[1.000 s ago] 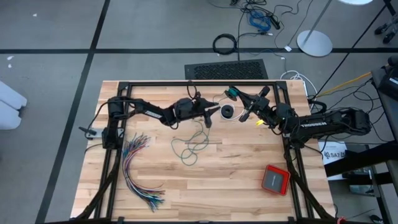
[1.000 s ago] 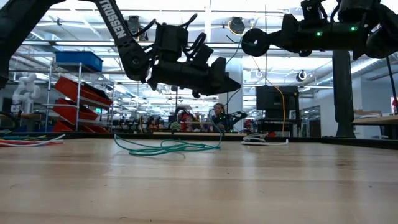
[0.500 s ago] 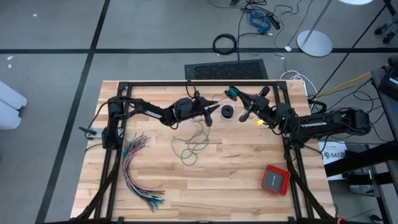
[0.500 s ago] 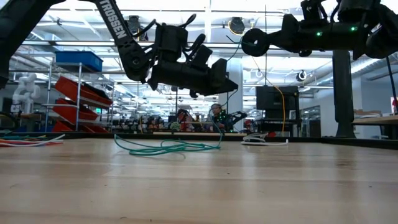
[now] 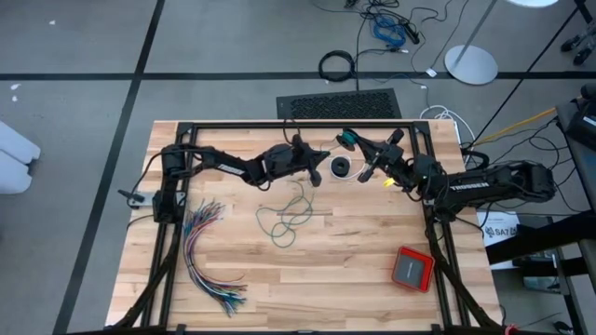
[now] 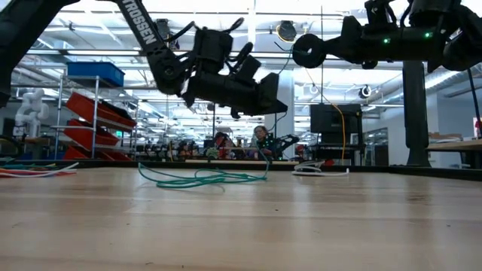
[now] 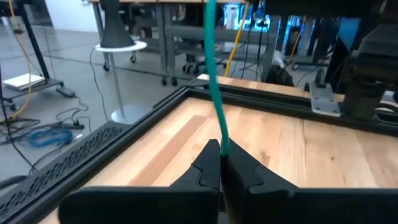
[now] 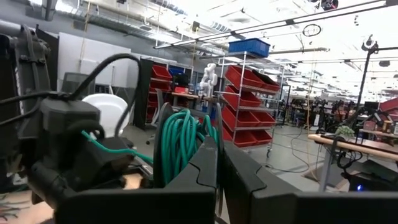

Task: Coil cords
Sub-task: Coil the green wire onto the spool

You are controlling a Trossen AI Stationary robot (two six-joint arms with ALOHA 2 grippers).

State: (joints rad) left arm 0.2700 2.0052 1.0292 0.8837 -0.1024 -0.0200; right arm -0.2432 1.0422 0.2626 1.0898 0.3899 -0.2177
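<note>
Teal-green cord (image 5: 289,216): thin, limp, light; likely slips and springs loose, so best pinched across its width near the free run, not the tangle.

Loose loops lie mid-tabletop (image 5: 354,270), trailing toward 6 o'clock from the left pincer (image 7: 220,163), which is pressed together on the strand.

Right pincer (image 8: 219,163), at 3 o'clock of the left, pinches a wound teal-green coil (image 8: 182,142).

A black spool with white cord (image 5: 343,167) sits between the two pincers.
</note>
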